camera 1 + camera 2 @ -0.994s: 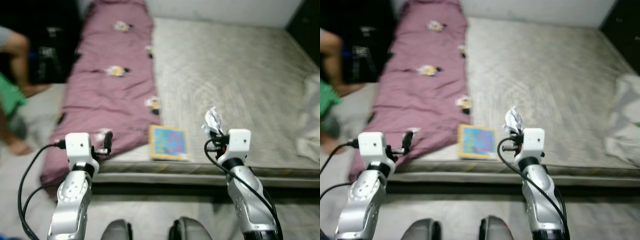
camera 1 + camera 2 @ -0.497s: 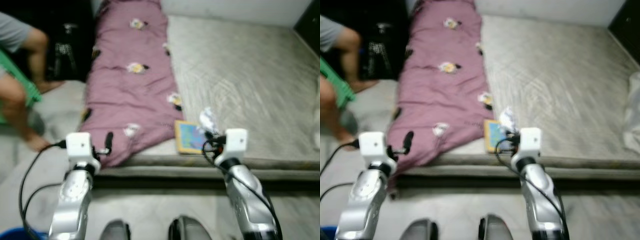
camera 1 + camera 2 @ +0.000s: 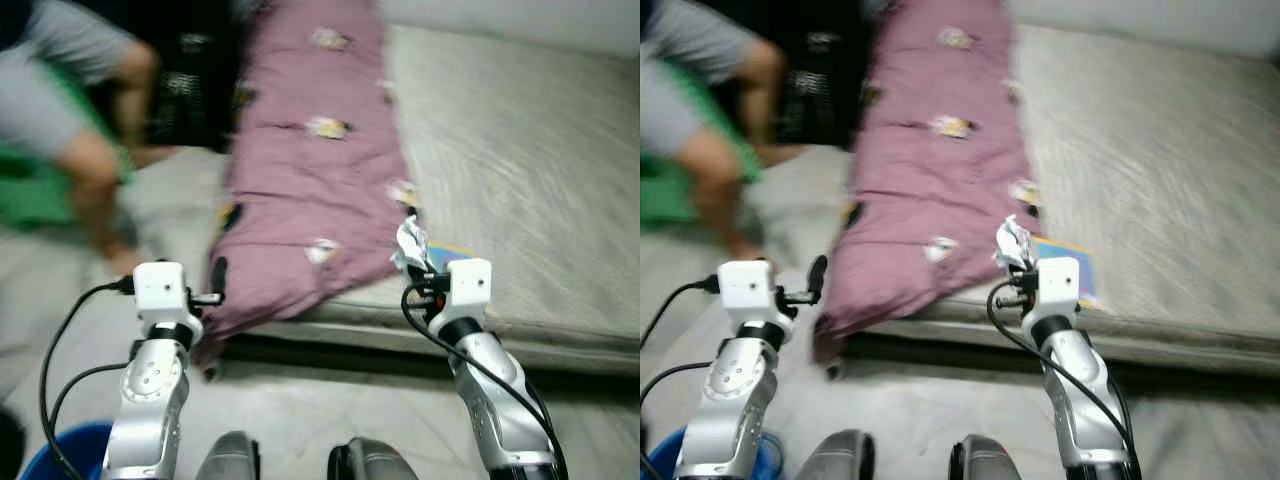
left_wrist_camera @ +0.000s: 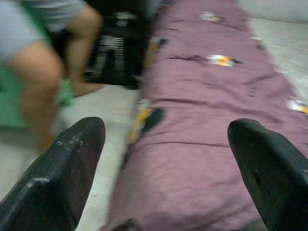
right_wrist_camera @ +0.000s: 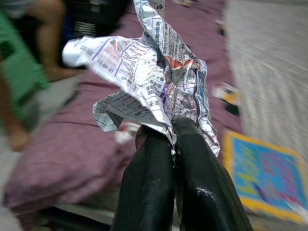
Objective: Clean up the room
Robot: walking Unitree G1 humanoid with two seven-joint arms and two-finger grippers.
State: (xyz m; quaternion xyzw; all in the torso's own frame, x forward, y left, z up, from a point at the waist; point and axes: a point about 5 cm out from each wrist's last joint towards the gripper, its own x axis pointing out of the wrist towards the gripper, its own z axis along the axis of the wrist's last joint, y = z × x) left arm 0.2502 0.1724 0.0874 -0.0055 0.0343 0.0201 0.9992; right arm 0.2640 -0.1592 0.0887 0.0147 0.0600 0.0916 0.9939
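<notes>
Now the right gripper (image 5: 166,137) pinches the crumpled paper (image 5: 151,72) up in front of the bed (image 3: 520,150), the left gripper (image 4: 163,154) stays wide apart, and the blue bin (image 3: 65,455) looks like the next stop.

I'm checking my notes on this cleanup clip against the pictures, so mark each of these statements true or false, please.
1. The right gripper is shut on a crumpled paper. True.
2. The left gripper holds a book. False: its fingers are open with nothing between them.
3. A purple blanket lies on the mattress. True.
4. The colorful book lies on the floor. False: it lies on the mattress, beside the blanket.
5. A blue bin sits on the bed. False: it stands on the floor near the left arm.
</notes>
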